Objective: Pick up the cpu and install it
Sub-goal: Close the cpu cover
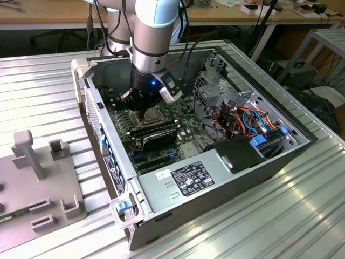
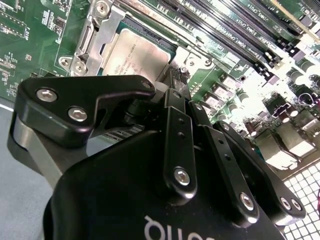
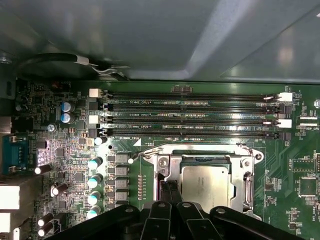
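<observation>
Cpu (image 3: pixel 207 182) lies flat with its metal top up inside the socket frame (image 3: pixel 247 175) on the motherboard (image 3: pixel 70 150), beside the long memory slots (image 3: pixel 190 115). It looks seated square so the frame can hold it. The pincer (image 3: pixel 169 189) is narrow, its fingers drawn together with nothing between them, the tips at the chip's edge, probably to press rather than grip. In the exterior view's upper centre, the arm reaches down into the open case (image 1: pixel 226 199) on the table (image 1: pixel 280 221).
</observation>
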Robot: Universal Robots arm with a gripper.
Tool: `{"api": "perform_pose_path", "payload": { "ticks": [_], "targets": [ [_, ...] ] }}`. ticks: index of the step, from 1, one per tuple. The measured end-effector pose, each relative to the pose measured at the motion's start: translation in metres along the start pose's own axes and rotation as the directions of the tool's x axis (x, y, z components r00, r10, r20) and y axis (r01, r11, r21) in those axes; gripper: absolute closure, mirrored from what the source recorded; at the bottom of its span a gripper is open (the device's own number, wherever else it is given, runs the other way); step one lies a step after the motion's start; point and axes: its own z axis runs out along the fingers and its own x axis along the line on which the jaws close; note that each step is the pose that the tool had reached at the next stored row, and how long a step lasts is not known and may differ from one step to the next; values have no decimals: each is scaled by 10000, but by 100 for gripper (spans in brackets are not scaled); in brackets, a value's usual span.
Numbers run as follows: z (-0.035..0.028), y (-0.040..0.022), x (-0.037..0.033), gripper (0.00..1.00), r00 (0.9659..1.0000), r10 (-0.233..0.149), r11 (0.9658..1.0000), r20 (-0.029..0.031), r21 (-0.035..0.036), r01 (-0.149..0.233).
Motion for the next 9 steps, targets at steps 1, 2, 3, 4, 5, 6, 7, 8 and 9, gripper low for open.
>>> {"api": "perform_pose_path", "payload": {
  "ticks": [1, 2, 3, 4, 5, 6, 7, 8, 9],
  "targets": [
    [1, 0, 0, 89, 10000, 0, 10000, 1, -2, 0],
    [9, 1, -1, 89, 10000, 0, 10000, 4, -6, 0],
    [16, 0, 0, 89, 10000, 0, 10000, 0, -1, 0],
    [17, -1, 0, 89, 10000, 0, 10000, -1, 1, 0],
    [18, -1, 0, 89, 10000, 0, 10000, -1, 1, 0],
    [19, -1, 0, 89, 10000, 0, 10000, -1, 1, 0],
    [20, 0, 0, 89, 10000, 0, 10000, 1, -1, 0],
    [20, 0, 0, 89, 10000, 0, 10000, 1, -1, 0],
    [24, 0, 0, 89, 10000, 0, 10000, 0, -1, 0]
  ]
}}
